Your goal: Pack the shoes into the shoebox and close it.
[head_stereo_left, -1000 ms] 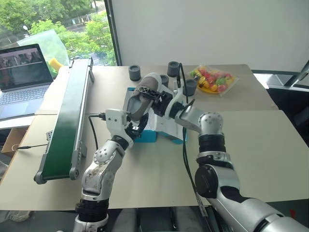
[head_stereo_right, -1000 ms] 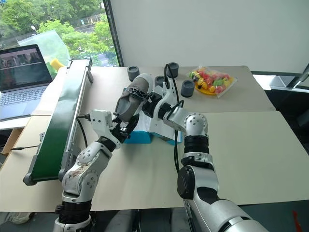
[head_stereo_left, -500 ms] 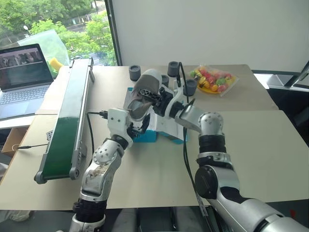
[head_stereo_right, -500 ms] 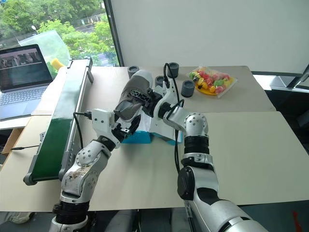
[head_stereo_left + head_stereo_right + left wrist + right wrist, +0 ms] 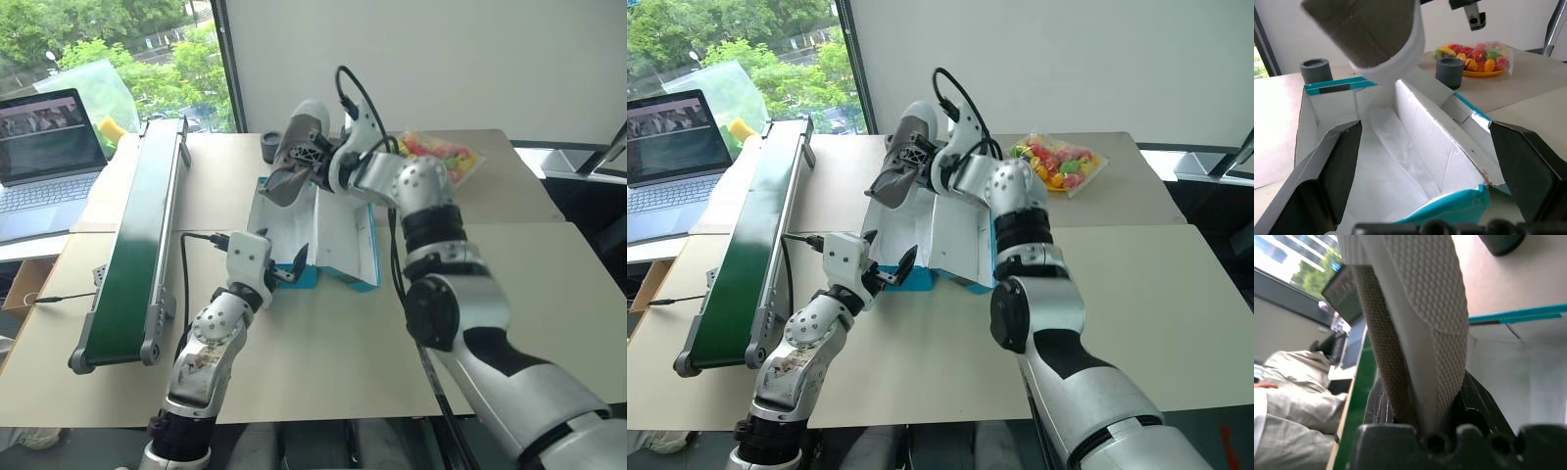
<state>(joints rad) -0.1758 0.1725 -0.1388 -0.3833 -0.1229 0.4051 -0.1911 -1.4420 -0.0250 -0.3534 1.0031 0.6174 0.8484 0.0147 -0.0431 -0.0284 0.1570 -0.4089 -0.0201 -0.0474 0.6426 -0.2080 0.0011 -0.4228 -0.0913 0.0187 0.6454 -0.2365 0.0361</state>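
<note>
Shoe (image 5: pixel 297 147): one, grey, pinched in my right gripper (image 5: pixel 318 168), since lifted clear of the left gripper (image 5: pixel 286 266), now over the shoebox's (image 5: pixel 318 235) far left end. Left gripper spread empty at near edge. Handover done; lowering in comes next.

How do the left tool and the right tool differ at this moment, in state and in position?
The left tool is open and holds nothing; the right tool is shut on the shoe. The left tool sits low at the near end of the shoebox; the right tool is raised above its far end, with the shoe in the air. Both are at the open shoebox.
</note>
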